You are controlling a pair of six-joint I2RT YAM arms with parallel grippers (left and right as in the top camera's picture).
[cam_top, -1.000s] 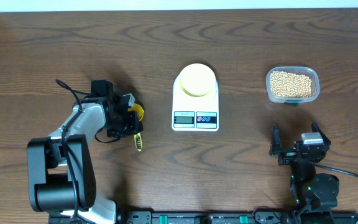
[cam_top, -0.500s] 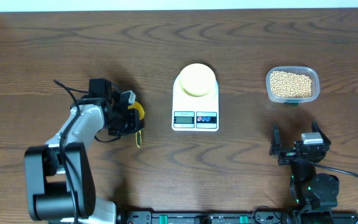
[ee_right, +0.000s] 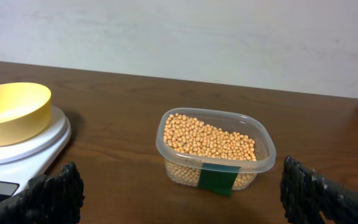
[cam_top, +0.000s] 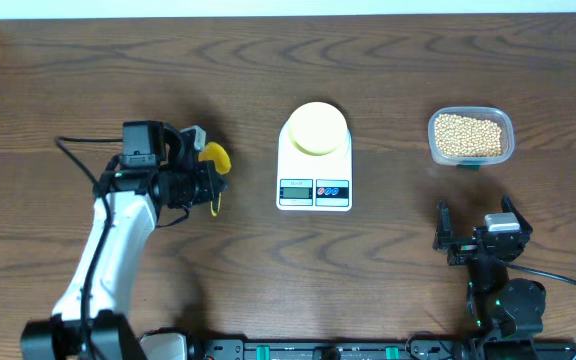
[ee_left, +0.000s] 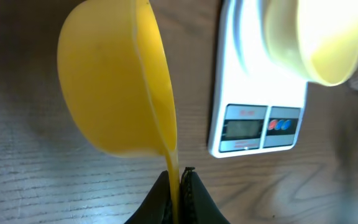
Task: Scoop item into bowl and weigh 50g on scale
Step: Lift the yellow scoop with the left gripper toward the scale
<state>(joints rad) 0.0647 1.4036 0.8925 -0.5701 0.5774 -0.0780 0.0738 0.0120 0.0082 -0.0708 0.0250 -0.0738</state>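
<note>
Clamps the left gripper tight on the thin handle of the yellow scoop, cup pointing away from the fingers, left of the scale. Leaves the beans, small, round and tan, heaped in a clear tub far right, beyond the pale bowl on the platform (much nearer the right gripper, spread wide, empty). Likely calls for a long rightward reach.
</note>
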